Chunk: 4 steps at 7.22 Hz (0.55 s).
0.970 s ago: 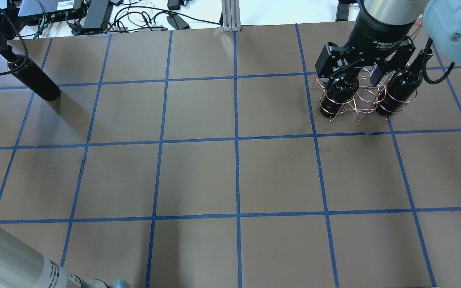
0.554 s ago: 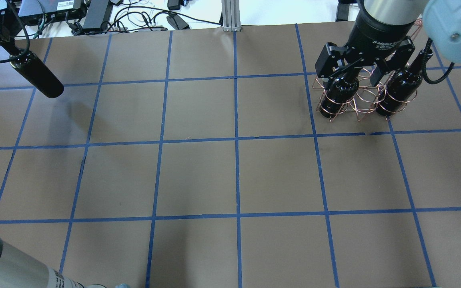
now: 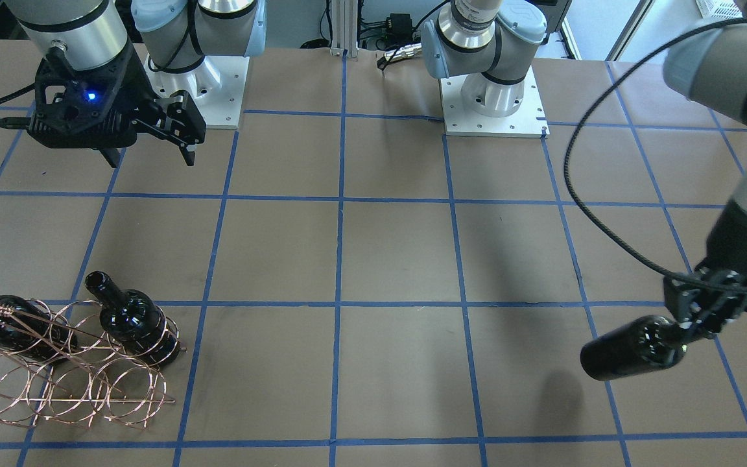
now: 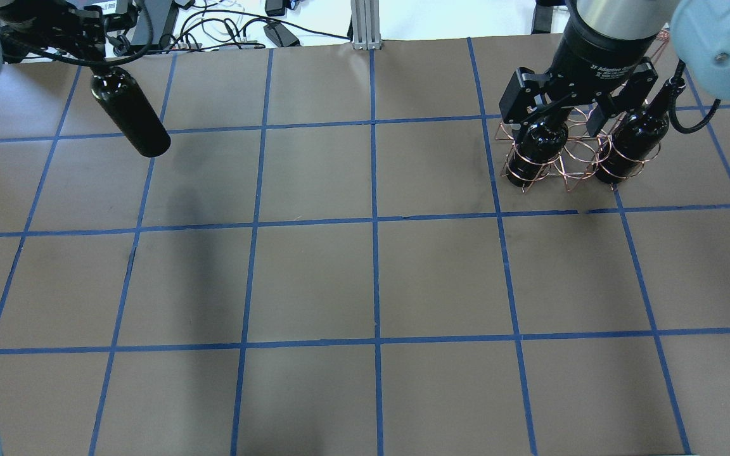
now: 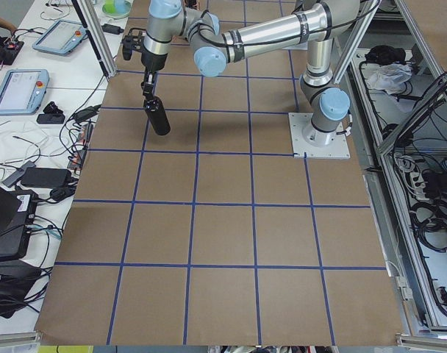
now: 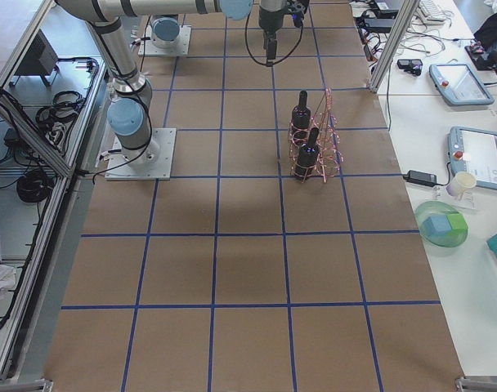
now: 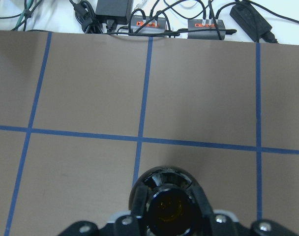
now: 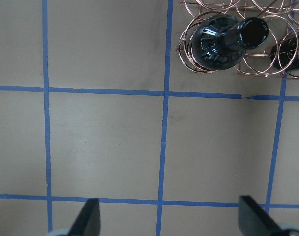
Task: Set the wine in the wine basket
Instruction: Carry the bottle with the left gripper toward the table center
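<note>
A dark glass wine (image 4: 130, 114) bottle hangs tilted above the table's far left, clear of the surface. My left gripper (image 4: 96, 57) is shut on its neck; the same wine (image 3: 633, 347) and left gripper (image 3: 698, 318) show in the front view. The left wrist view looks down on the bottle's mouth (image 7: 168, 209). The copper wire wine basket (image 4: 577, 152) stands at the far right with two bottles in it (image 4: 536, 149) (image 4: 634, 142). My right gripper (image 4: 558, 117) hovers open over bare table beside the basket with nothing between its fingers (image 8: 90, 216).
Cables and power bricks (image 4: 149, 25) lie past the table's far edge, beside an aluminium post (image 4: 365, 25). Both arm bases (image 3: 493, 97) (image 3: 192, 84) are bolted at the robot's side. Blue tape lines grid the brown table (image 4: 371, 278).
My left gripper has carried the bottle to the right along the far edge, and its shadow has moved with it. The right gripper and basket have stayed put.
</note>
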### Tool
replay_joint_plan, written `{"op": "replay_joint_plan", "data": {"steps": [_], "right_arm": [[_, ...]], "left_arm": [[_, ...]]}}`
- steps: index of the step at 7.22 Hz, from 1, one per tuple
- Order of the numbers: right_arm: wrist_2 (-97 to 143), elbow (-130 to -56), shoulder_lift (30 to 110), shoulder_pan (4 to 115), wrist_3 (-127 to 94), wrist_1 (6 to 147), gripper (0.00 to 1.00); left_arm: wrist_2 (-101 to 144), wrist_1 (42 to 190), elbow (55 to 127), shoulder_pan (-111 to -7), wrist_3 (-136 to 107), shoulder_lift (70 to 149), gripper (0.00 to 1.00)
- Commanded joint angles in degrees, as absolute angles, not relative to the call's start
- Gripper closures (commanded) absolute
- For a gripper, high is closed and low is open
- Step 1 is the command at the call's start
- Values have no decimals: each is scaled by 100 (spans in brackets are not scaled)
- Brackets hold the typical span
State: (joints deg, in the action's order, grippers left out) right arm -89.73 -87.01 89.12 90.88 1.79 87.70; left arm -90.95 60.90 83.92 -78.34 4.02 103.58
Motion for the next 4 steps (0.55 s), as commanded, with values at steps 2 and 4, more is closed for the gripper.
{"op": "replay_joint_plan", "data": {"steps": [2,4], "right_arm": [[-8974,-8701,8912,9088,176,8754,0],[-8974,-8701,8912,9088,176,8736,0]], "left_arm": [[-9807,6108,9148,-9224,-1900,9661,93],[-10158,6152,9507,-9876,-2992,9397,93]]}}
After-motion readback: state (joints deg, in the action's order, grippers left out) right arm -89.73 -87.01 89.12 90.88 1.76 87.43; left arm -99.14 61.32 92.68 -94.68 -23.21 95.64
